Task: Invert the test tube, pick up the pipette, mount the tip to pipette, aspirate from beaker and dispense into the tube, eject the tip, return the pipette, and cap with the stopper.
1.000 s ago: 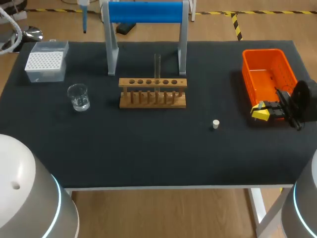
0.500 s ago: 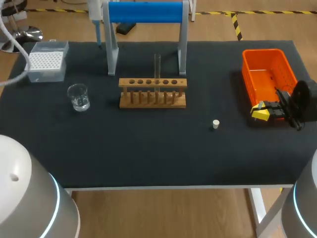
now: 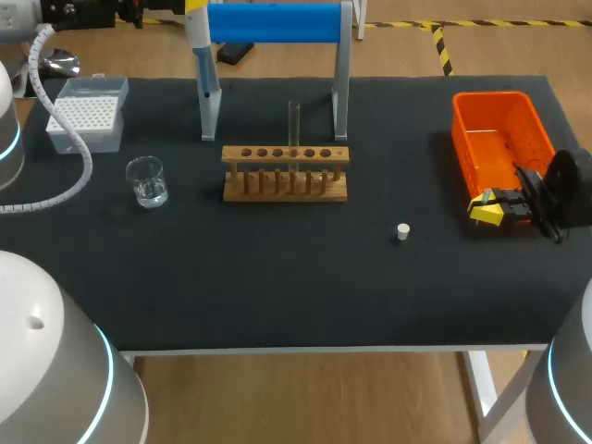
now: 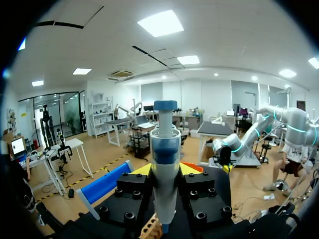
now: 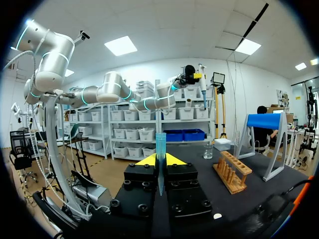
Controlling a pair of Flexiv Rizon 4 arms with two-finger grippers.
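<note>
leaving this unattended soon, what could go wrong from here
The pipette in the left pincer hangs right by the blue stand's post and could bump it instead of seating. The small stopper lies loose on the table, easy to fumble or roll, while the tube stands open in the rack.

The head camera looks down on the whole desk (image 3: 277, 277) from above and behind. The left wrist camera, raised over the desk's far edge, looks along the left claw (image 4: 164, 169), its clamped pipette (image 4: 164, 149) close before the lens. The right wrist camera sits low, looking past the right claw (image 5: 160, 160), pinched on a pipette tip (image 5: 160, 147), along the desk. All three share the wooden rack (image 3: 285, 173) and blue stand (image 3: 273, 23).
</note>
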